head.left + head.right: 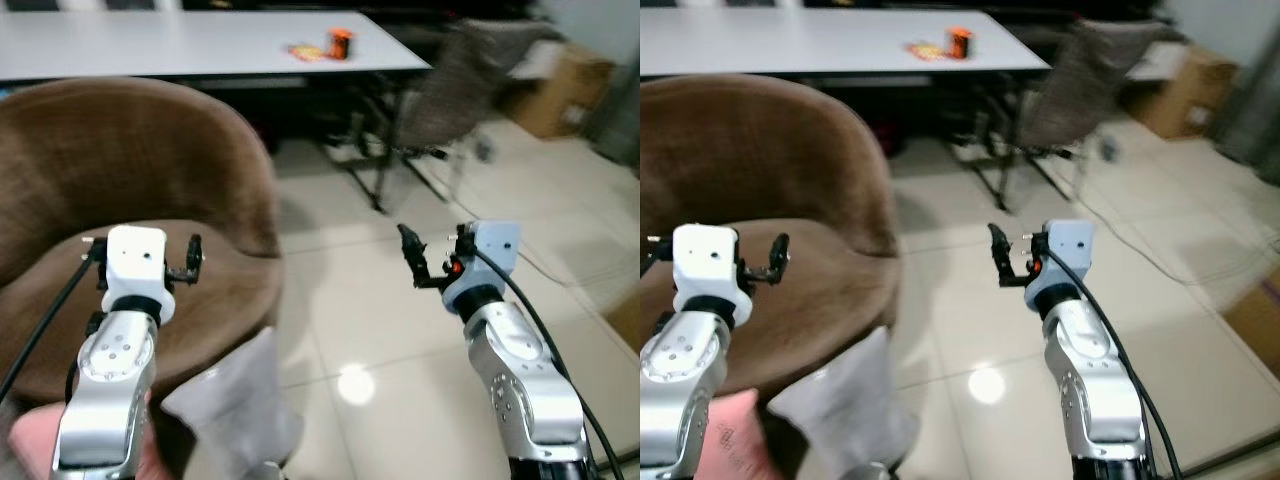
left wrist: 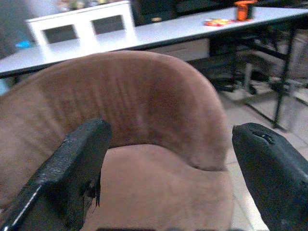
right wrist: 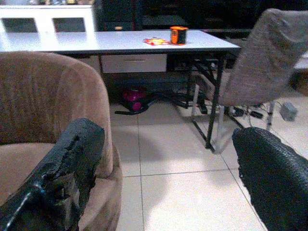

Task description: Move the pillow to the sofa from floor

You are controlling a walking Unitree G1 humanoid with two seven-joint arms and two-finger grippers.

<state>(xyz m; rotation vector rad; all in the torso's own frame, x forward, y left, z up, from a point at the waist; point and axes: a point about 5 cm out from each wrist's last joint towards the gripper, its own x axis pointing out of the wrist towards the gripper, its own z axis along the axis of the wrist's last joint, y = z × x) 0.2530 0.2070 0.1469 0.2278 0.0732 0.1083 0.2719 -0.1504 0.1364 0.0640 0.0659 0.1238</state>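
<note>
Low down, pillow [image 1: 235, 405] on floor [image 1: 400, 330] — white, slumped against front edge of brown sofa [image 1: 150, 170], long axis roughly upright. Left gripper [image 1: 140, 262] raised over sofa seat, fingers spread, holding nothing. Right gripper [image 1: 432, 262] over bare tile, likewise spread and unladen. Pillow below and between both, nearer left arm — likely a downward reach.

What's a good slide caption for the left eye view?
Both grippers raised before a brown sofa; pillow below.
</note>
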